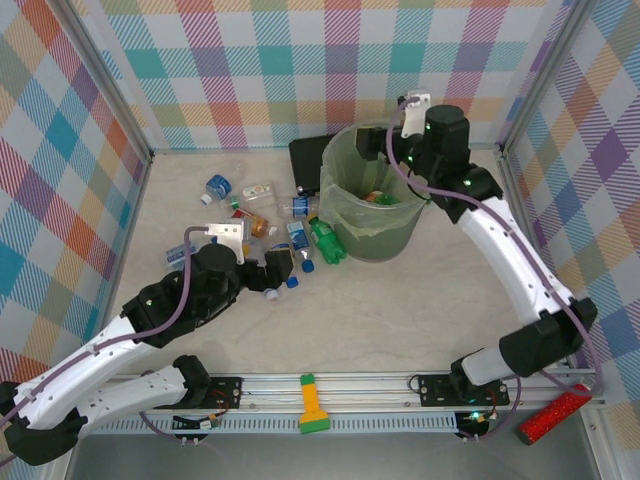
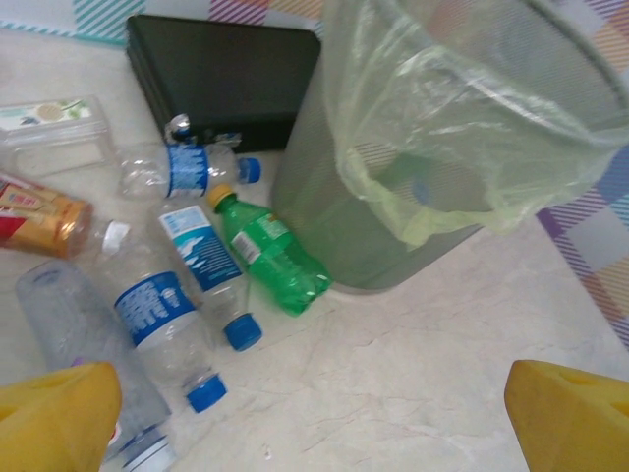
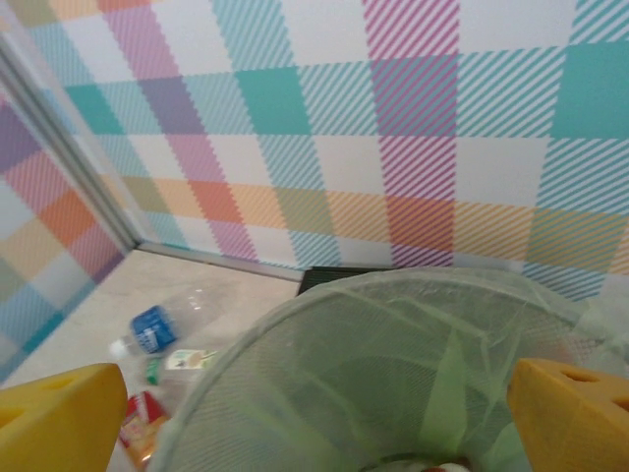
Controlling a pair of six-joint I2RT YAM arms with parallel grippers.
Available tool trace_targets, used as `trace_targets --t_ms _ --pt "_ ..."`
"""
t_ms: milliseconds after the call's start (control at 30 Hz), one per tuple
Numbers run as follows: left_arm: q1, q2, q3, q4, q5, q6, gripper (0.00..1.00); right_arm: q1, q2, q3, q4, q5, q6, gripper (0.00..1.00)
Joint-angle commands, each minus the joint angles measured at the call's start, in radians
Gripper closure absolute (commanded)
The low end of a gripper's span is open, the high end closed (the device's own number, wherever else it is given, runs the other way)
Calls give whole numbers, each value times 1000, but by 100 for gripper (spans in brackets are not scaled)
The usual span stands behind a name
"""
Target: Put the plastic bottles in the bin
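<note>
- Pastel checked walls [image 1: 300, 70] close in a pale marbled desk [image 1: 400, 310]. From overhead, the bin [image 1: 385, 238] stands toward the back. The plastic bottles [image 1: 270, 215] lie scattered just to its left. Coloured shapes show inside the bin, likely bottles already in.
- In that same view the right pincer [image 1: 385, 150] hangs over the bin's far rim. The left pincer [image 1: 285, 268] hangs high, left of the bin, at the near edge of the bottle heap.
- Left wrist view: the left pincer [image 2: 314, 423] is spread wide with nothing between its yellow pads. Ahead, a green bottle [image 2: 270, 254] lies on its side at the foot of the bin [image 2: 314, 177]. A clear blue-capped bottle [image 2: 201, 265] lies just beside it, away from the bin. A copper-brown bottle [image 2: 39, 221] lies farther out the same way. A flat black object [image 2: 226, 84] sits behind the bin.
- Right wrist view: the right pincer [image 3: 314, 423] is also spread wide and holds nothing. The bagged rim of the bin [image 3: 393, 295] is directly below it. One clear bottle [image 3: 157, 327] lies beyond the bin on the left.
- Handling, as I judge it: the bottles look empty and partly crushed. They should be very light, springy and slick, and apt to roll or squirt out of a pinch. The labelled middle of the body, taken across its width, looks the safest hold. The cap end is narrow and the walls dent easily.
</note>
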Motion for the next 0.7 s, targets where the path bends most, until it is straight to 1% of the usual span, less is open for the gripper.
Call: trace_targets --t_ms 0,133,233,333,400,533,667 --pt "21 11 -21 -44 -76 -60 0 10 -72 -51 -71 -109 62 1" --pt "69 35 -46 -72 -91 -134 0 24 -181 -170 -72 -173 114 1" --pt "98 62 -66 -90 -87 -198 0 44 -261 -260 -69 -181 142 1" --pt "105 99 -100 -85 -73 -265 1 57 -328 -344 -54 -189 183 1" --pt "105 125 -125 -80 -59 -318 4 68 -360 -387 -49 -189 210 1" --pt "104 162 -205 -21 -12 -418 17 100 -417 -461 -39 -186 240 1" --pt "104 199 -262 7 -7 -488 26 116 -445 -502 -40 -182 263 1"
